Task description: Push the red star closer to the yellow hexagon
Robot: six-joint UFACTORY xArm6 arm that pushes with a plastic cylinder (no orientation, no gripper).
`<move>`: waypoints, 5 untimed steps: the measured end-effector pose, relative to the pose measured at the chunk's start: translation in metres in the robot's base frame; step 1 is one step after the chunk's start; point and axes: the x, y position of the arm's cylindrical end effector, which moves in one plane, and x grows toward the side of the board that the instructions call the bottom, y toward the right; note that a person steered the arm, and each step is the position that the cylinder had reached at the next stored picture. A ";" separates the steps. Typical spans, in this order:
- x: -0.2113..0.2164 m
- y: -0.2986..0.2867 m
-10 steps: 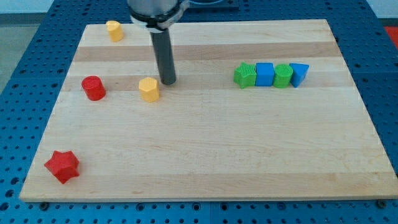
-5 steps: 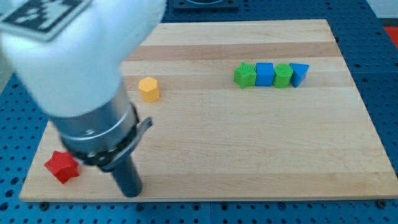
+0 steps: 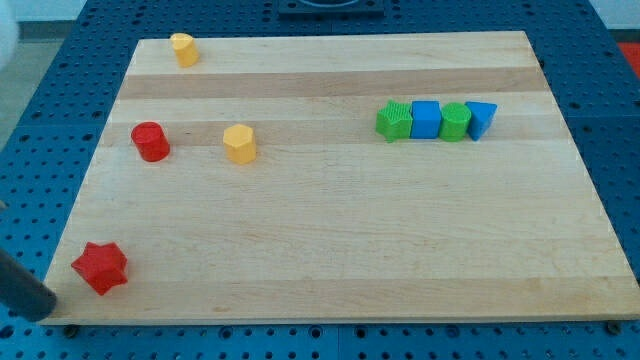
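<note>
Red star [image 3: 100,267] right of my tip [image 3: 42,312]

Pale wooden board [image 3: 330,230] — visible grain, smooth with a soft satin look, made of joined planks in slightly different tones. The red star [image 3: 100,267] and yellow hexagon [image 3: 239,143] look like matt moulded plastic, as do the green and blue blocks. Under the board, a blue table [image 3: 610,60] — a hard surface dotted with holes. My tip [image 3: 40,314] reads as dark and matt.
</note>
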 end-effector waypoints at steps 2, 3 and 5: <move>-0.005 0.057; -0.019 0.066; -0.057 0.061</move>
